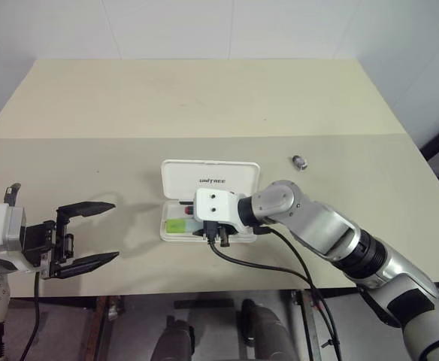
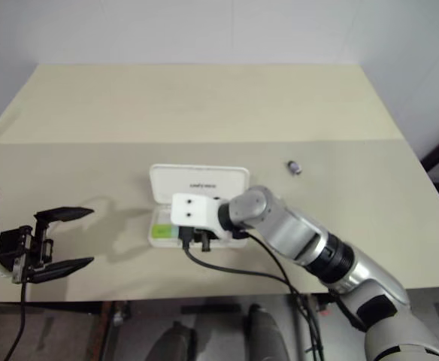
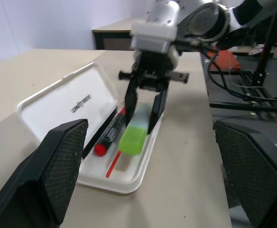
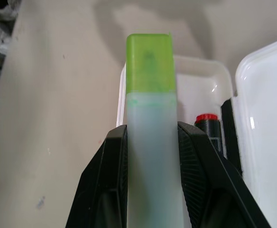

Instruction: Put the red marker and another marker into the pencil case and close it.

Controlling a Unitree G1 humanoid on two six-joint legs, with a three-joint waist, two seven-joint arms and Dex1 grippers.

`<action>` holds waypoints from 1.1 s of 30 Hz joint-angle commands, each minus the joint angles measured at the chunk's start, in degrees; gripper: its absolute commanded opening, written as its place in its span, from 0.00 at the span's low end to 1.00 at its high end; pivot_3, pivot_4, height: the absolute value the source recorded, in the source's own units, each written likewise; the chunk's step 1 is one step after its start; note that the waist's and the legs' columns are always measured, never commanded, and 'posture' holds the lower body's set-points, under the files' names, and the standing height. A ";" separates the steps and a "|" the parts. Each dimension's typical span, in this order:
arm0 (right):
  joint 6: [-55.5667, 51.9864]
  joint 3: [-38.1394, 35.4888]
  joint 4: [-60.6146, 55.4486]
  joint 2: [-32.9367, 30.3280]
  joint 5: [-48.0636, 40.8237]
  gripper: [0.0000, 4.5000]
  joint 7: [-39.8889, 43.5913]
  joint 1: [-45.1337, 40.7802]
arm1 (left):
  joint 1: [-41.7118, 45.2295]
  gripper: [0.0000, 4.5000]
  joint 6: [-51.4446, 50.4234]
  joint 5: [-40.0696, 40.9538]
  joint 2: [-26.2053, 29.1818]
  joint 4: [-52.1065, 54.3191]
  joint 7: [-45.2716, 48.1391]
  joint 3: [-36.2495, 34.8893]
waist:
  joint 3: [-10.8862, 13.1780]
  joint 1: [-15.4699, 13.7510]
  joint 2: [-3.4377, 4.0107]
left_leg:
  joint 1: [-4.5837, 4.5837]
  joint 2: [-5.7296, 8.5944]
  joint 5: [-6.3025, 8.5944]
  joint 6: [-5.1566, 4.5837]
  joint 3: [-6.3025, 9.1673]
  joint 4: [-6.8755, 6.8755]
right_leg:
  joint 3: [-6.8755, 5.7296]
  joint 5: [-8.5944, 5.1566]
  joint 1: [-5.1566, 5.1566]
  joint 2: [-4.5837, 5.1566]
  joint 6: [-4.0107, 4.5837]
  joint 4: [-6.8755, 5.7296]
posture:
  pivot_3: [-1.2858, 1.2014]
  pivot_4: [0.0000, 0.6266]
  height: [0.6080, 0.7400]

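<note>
The white pencil case (image 1: 210,177) lies open on the table, its lid laid back. Along the black strip in its tray lies the red marker (image 3: 111,134). My right gripper (image 3: 141,121) reaches down over the tray, shut on the pale green highlighter (image 3: 133,137), whose lime cap (image 4: 149,61) sticks out past the fingers. The highlighter is low in the tray beside the red marker (image 4: 207,122); I cannot tell whether it touches the bottom. My left gripper (image 1: 116,230) hangs open off to the left of the case, pointing at it, with nothing between its fingers.
A small grey object (image 1: 300,161) lies on the table to the right of the case. A black cable (image 1: 257,263) trails from my right wrist over the table's front edge. The far half of the table is bare.
</note>
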State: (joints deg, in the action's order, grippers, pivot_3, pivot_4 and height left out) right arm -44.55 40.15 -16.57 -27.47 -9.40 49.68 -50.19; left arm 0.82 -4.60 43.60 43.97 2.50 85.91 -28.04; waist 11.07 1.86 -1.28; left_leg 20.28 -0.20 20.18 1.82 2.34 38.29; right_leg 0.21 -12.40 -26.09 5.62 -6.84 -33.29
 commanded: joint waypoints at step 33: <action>2.86 -1.92 3.58 5.09 7.01 0.99 7.94 -1.20 | -3.01 1.00 -1.02 2.57 0.55 4.54 -1.50 -2.82 | -0.01 -0.03 -0.02 | 0.02 -0.02 -0.11 0.19 0.00 0.13 | 0.01 -0.08 -0.25 -0.01 0.16 -0.49 | 0.52 0.24 1.00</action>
State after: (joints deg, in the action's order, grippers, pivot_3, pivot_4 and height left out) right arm -41.51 39.76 -10.13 -22.07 -1.67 56.83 -51.35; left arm -2.48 -5.71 44.95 43.92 6.32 84.47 -29.22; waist 11.05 1.83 -1.30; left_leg 20.30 -0.22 20.07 2.01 2.34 38.43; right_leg 0.22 -12.49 -26.34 5.62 -6.67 -33.78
